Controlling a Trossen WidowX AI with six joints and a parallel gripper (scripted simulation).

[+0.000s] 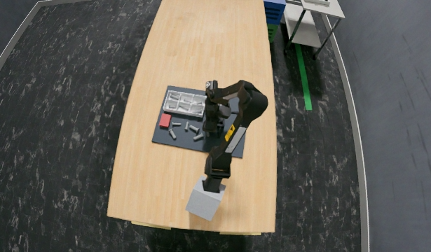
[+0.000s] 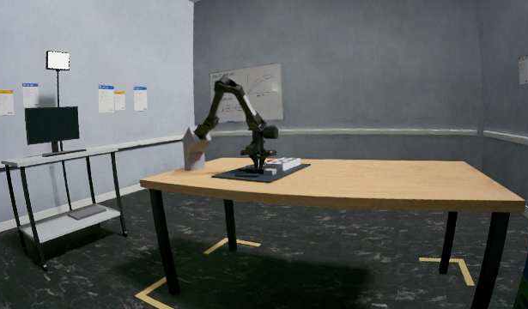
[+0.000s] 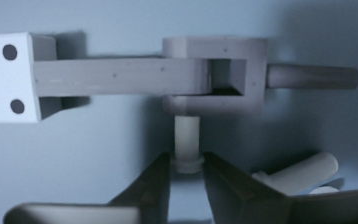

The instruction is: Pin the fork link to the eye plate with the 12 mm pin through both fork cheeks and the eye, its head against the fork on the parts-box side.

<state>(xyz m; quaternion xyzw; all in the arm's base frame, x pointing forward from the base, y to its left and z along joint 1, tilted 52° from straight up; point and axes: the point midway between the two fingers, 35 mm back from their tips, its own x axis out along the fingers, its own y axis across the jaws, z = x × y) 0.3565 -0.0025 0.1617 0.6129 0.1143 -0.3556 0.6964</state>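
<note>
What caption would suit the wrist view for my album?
End effector grips the pin by its head, its tip at the fork.

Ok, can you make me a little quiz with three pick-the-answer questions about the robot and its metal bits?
1. Where is the small red block?
A. On the dark mat, just below the parts box
B. On the floor
C. On top of the arm

2. How many black dots show on the white block in the wrist view?
A. Five
B. Two
C. None

3. What is the gripper doing?
A. Wide open, holding nothing
B. Holding the red block
C. Shut on the pin, which points at the fork link

Answers:
1 A, the top view shows it on the mat under the box.
2 B, two dots sit on its face.
3 C, the fingers pinch the pin's head.
</note>
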